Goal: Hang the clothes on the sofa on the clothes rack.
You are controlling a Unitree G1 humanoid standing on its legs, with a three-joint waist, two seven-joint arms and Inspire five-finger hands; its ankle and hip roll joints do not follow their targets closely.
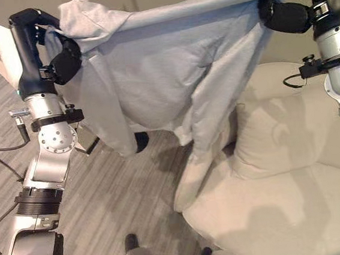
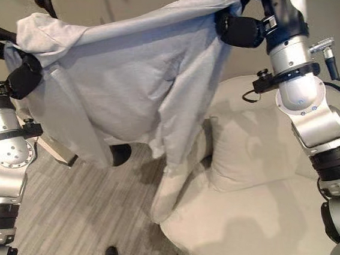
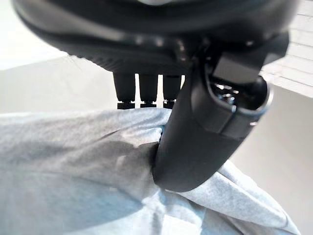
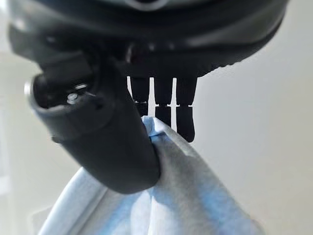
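Observation:
A light grey-blue shirt [image 1: 164, 68] hangs spread out in the air between my two raised hands, its lower part drooping toward the floor. My left hand [image 1: 61, 56] pinches the shirt's left shoulder; in the left wrist view the thumb [image 3: 195, 142] presses the cloth [image 3: 73, 166] against the fingers. My right hand [image 2: 242, 30] grips the shirt's right shoulder, thumb [image 4: 107, 147] and fingers closed on the fabric [image 4: 181, 196]. The cream sofa [image 1: 283, 177] lies below and to the right of the shirt.
A cushion [image 1: 273, 135] rests on the sofa seat. Grey wood-pattern floor [image 1: 104, 194] stretches to the left. A dark rounded object [image 1: 141, 141] shows on the floor just below the shirt's hem. A pale wall stands behind.

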